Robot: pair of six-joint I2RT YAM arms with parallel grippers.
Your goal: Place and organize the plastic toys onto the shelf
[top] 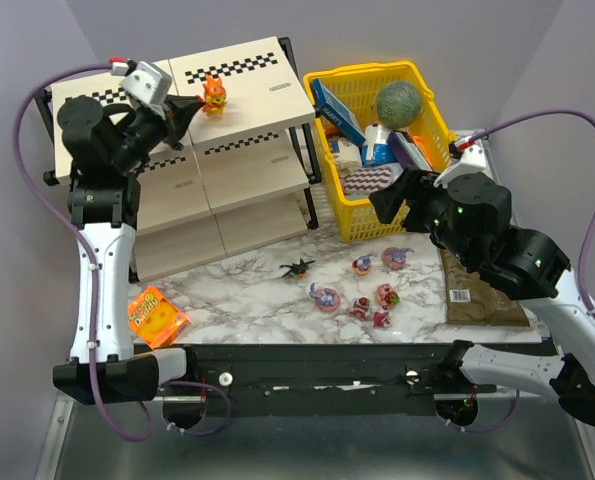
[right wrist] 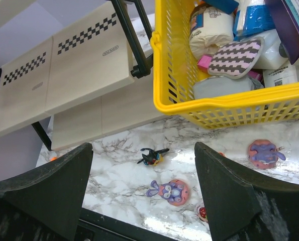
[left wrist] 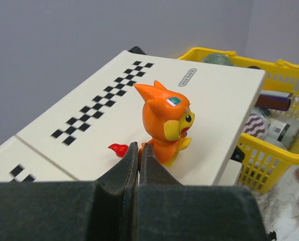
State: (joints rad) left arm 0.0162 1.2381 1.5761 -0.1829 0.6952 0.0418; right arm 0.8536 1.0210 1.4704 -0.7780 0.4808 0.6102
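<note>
An orange toy [top: 213, 96] [left wrist: 167, 125] is held upright in the air over the top panel of the shelf [top: 262, 75] [left wrist: 217, 95]. My left gripper [top: 191, 106] [left wrist: 139, 146] is shut behind it, its tips pinched on the toy's tail, whose red tip sticks out to the left. Several plastic toys lie on the marble table: a black-and-yellow winged one [top: 297, 267] [right wrist: 153, 156], a purple bunny-eared one [top: 326, 297] [right wrist: 170, 191], and small red-pink ones [top: 387, 295]. My right gripper [top: 395, 200] [right wrist: 143, 150] hangs wide open above them, holding nothing.
A yellow basket [top: 372, 75] [right wrist: 229, 103] with boxes and a green ball [top: 399, 103] stands right of the shelf. A flat orange packet [top: 157, 317] lies at the front left. A brown card [top: 482, 300] lies at the right edge.
</note>
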